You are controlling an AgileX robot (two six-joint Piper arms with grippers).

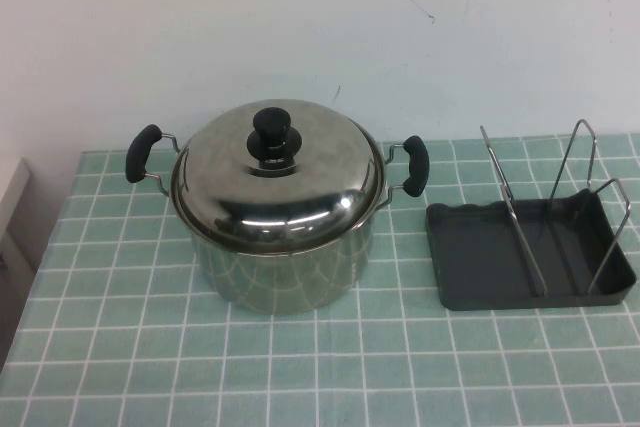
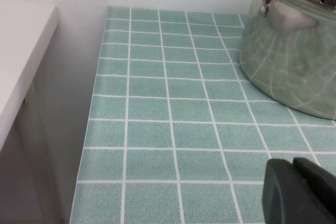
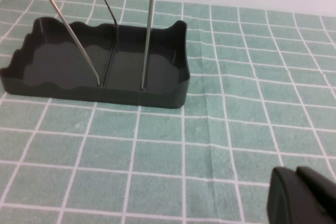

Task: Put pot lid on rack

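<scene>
The shiny domed pot lid (image 1: 290,182) with a black knob (image 1: 273,133) sits on the two-handled steel pot (image 1: 285,257) at the middle of the table. The dark grey rack (image 1: 495,257) with upright silver wire dividers (image 1: 510,207) stands to the pot's right; it also shows in the right wrist view (image 3: 94,72). Neither arm shows in the high view. My left gripper (image 2: 299,192) is shut and empty, low over the table to the left of the pot (image 2: 294,61). My right gripper (image 3: 302,198) is shut and empty, over the table near the rack.
The table carries a green tiled cloth (image 1: 300,367). Its left edge (image 2: 92,108) drops off beside a white counter (image 2: 21,51). A white wall (image 1: 320,17) stands behind the table.
</scene>
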